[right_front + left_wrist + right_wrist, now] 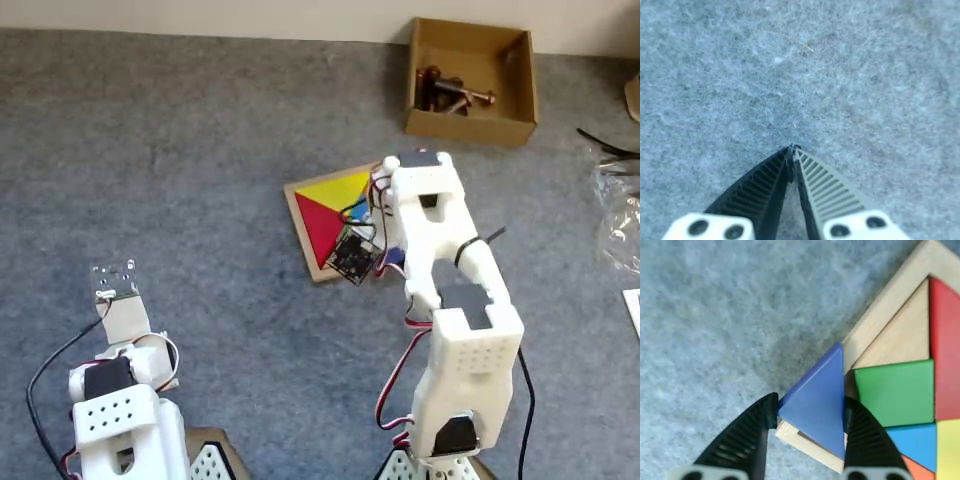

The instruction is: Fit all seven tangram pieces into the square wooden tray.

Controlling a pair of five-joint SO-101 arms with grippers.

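Observation:
The square wooden tray lies mid-table with a yellow piece and a red piece in it. The right arm stands over its near corner. In the right wrist view my right gripper is shut on a blue triangle, held above the tray's rim. Beside it lie a green square, a light blue piece, a red piece, a yellow piece and an orange piece. A bare wooden triangular piece shows. My left gripper is shut over bare carpet, at the table's near left.
A cardboard box with small brown objects stands at the back right. Clear plastic wrap and cables lie at the right edge. Grey carpet covers the table.

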